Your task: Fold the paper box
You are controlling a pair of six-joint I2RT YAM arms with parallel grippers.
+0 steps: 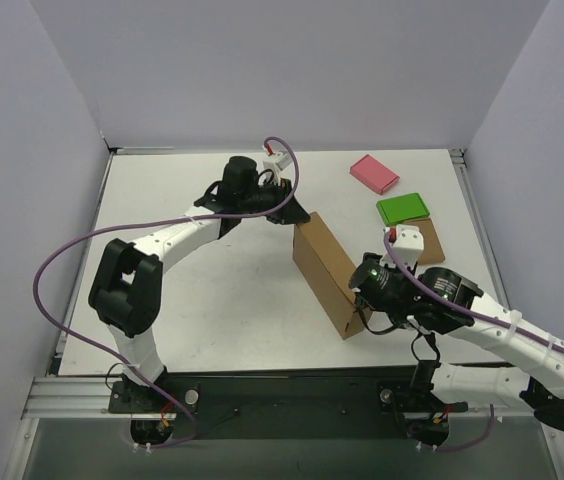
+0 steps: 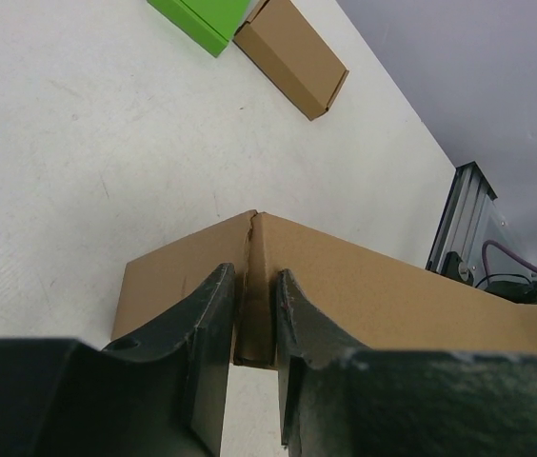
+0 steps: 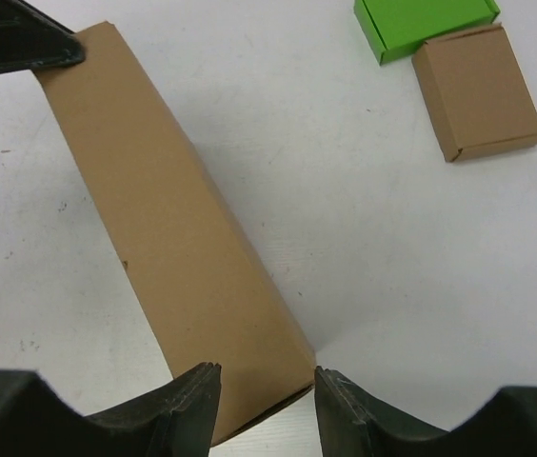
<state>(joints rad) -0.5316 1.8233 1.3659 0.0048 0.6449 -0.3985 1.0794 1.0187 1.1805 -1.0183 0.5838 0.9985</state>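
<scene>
The paper box (image 1: 327, 275) is a long brown cardboard body lying slantwise in the middle of the table. My left gripper (image 1: 292, 212) is at its far end, and in the left wrist view it (image 2: 254, 314) is shut on a folded cardboard edge at the corner of the box (image 2: 392, 286). My right gripper (image 1: 364, 305) is at the near end. In the right wrist view it (image 3: 267, 390) stands open over the near corner of the box (image 3: 173, 238); one finger overlaps the brown face and the other sits right at the corner.
At the back right lie a pink block (image 1: 374, 173), a green block (image 1: 403, 208) and a small brown block (image 1: 427, 240). The green block (image 3: 426, 24) and the brown block (image 3: 478, 90) sit close behind my right arm. White walls enclose the table.
</scene>
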